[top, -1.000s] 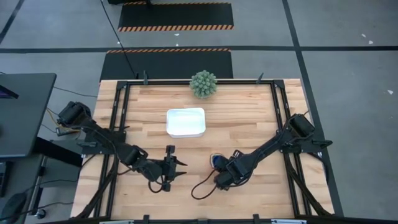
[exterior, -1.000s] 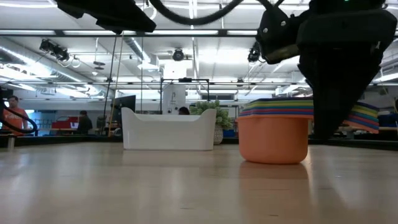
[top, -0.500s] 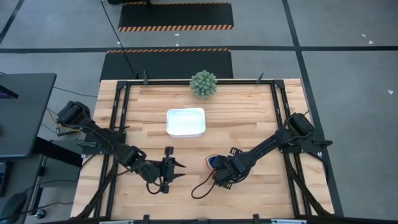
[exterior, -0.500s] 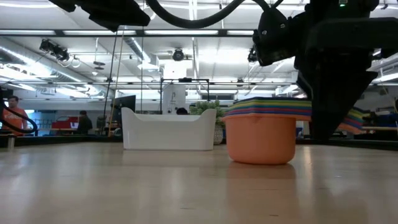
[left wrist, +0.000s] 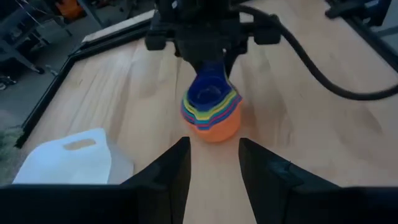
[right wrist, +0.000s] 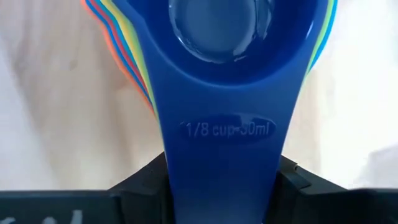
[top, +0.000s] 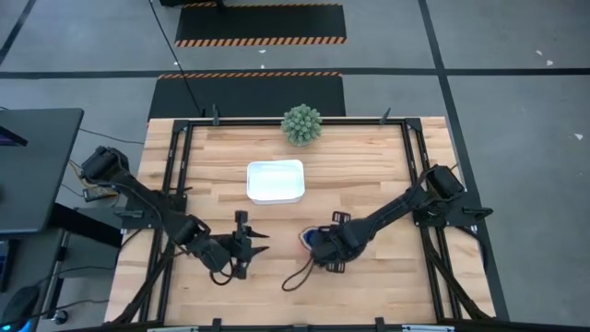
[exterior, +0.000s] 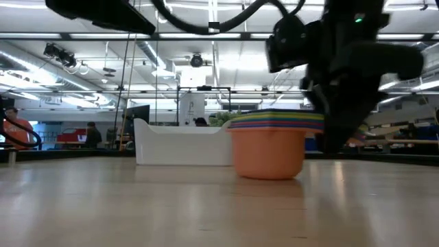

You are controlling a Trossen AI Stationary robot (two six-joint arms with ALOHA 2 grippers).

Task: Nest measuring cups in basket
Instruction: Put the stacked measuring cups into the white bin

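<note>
The measuring cups [top: 311, 240] sit nested in one stack, the orange one outermost [exterior: 270, 149] and the dark blue one on top [left wrist: 208, 94]. Their stacked handles point toward my right gripper [top: 322, 247], which is part open around them. My left gripper [left wrist: 214, 163] is open and hovers left of the stack [top: 256, 243], pointing at it with a gap of table between. The white basket [top: 275, 181] stands on the table beyond the stack, toward the far edge; it shows in the low view [exterior: 184, 144] too. My right gripper straddles the stack's handles [right wrist: 227, 134], the dark blue "1/8 cup" handle uppermost. The handles run between the two fingers [right wrist: 144, 180], which lie along them. It comes slanting down from the table's right. The stack sits upright, the orange cup's base [exterior: 270, 175] at the table top.
A green spiky ball plant [top: 301, 124] stands at the far edge behind the basket. A black cable [top: 293, 277] loops on the table near the right gripper. Bare wood lies between the stack and the basket. People show in the room beyond [exterior: 14, 123].
My right gripper has moved toward the table's left, closing partway around the handles, taking the upright stack along the table top with it. My left gripper has drawn back a little toward the left, staying open.
</note>
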